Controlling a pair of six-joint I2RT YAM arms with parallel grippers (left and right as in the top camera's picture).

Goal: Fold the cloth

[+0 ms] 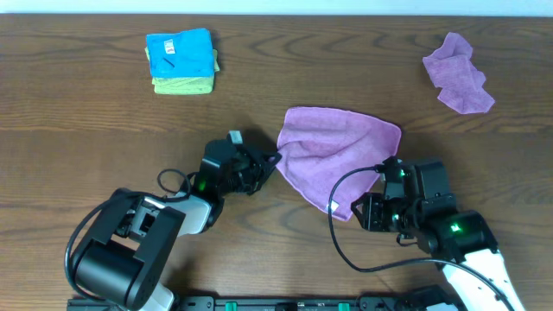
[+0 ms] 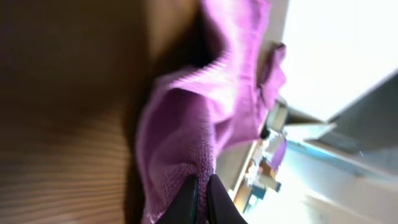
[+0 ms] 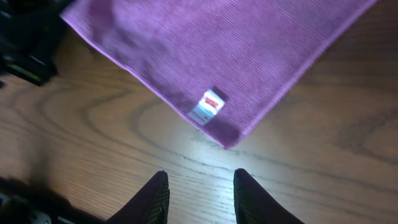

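Observation:
The lilac-purple cloth lies spread on the wooden table near the middle, with its small white tag at the near edge. My left gripper is shut on the cloth's left corner, with fabric pinched between the black fingers. My right gripper is open and empty just short of the cloth's near corner; in the overhead view it sits at the cloth's lower right.
A second crumpled purple cloth lies at the back right. A folded blue cloth sits on a yellow-green one at the back left. Black cables run by both arms.

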